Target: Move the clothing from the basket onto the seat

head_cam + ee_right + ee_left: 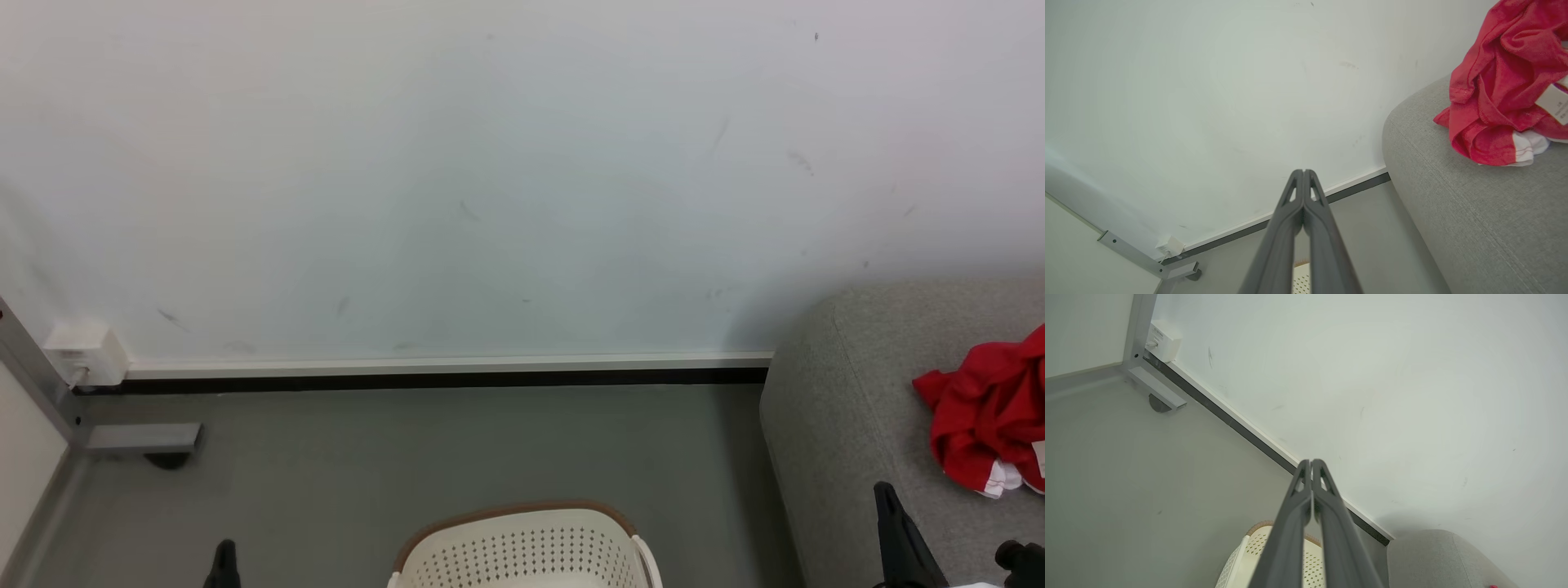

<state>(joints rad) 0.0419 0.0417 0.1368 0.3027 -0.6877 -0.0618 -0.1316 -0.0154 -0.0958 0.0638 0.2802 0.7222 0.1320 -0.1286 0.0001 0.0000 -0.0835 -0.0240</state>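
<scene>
Red clothing (988,408) lies in a crumpled heap on the light-grey seat (849,425) at the right, with white trim and a small white label (1553,102) showing. The heap (1498,81) could be one garment or two. The cream basket (522,551) with its brown rim stands on the floor at the bottom centre; only part of its inside is in view. My left gripper (1310,463) is shut and empty, up over the floor left of the basket (1257,551). My right gripper (1303,171) is shut and empty beside the seat's (1453,212) front corner.
A pale wall with a white and black skirting (449,371) runs behind the grey floor (449,441). At the far left stand a grey metal frame with a foot (143,441) and a white socket box (86,353).
</scene>
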